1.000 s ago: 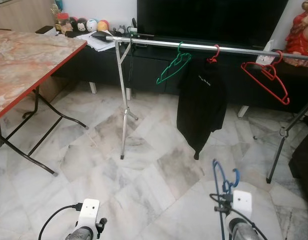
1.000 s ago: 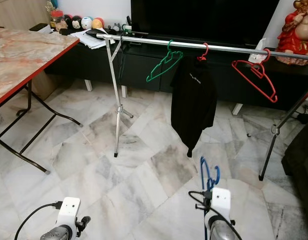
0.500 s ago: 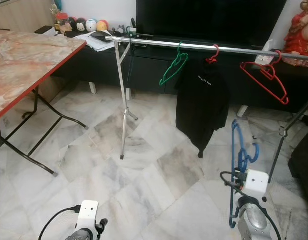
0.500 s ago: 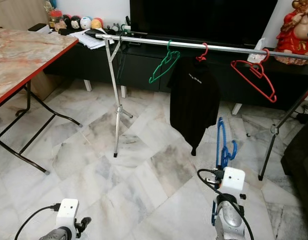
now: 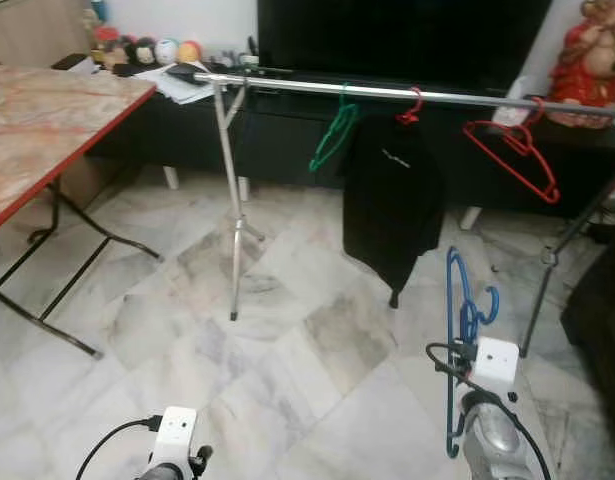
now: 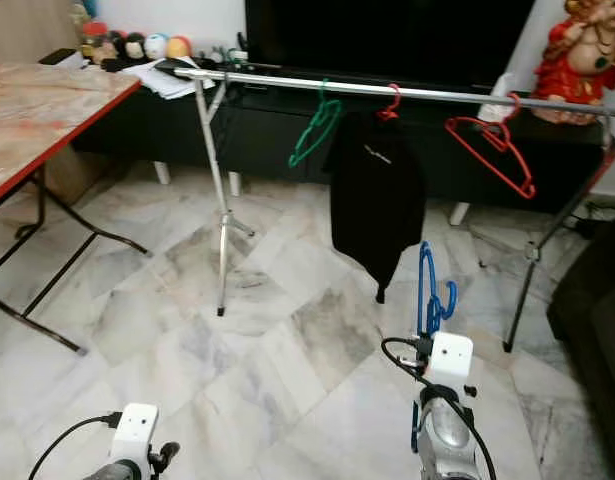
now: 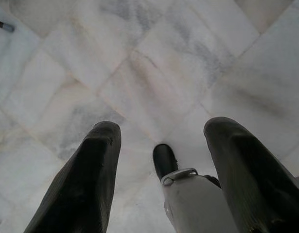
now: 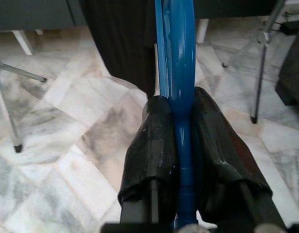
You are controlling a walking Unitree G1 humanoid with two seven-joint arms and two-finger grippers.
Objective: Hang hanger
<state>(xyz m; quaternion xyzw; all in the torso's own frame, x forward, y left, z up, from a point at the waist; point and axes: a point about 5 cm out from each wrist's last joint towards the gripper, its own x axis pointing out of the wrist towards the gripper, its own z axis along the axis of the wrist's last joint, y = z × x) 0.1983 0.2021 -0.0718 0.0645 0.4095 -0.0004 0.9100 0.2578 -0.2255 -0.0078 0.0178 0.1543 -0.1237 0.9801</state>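
Marble-topped surface (image 5: 47, 110): at the far left, folding legs on the marble floor (image 5: 287, 380); no part in the task.
Left tool (image 7: 159, 170): low at the robot's side, fingers spread wide over the floor, gripping nothing.
Clothes rail (image 5: 387, 92): silver bar on tripod stands in front of the dark TV cabinet, running left to right.
Already on the rail: green hanger (image 5: 332, 140), then black shirt (image 5: 392, 205) on a red hook, then an empty red hanger (image 5: 512, 155).
Blue hanger (image 5: 465, 310): upright in the right tool (image 8: 181, 145), whose fingers are pressed together on its shaft; hook end up, well below the rail, in front of the gap between shirt and red hanger.
Progress: hanger is grasped and raised partway; left to do, judging from this, is lift the hook over the bar, seat it, and release.
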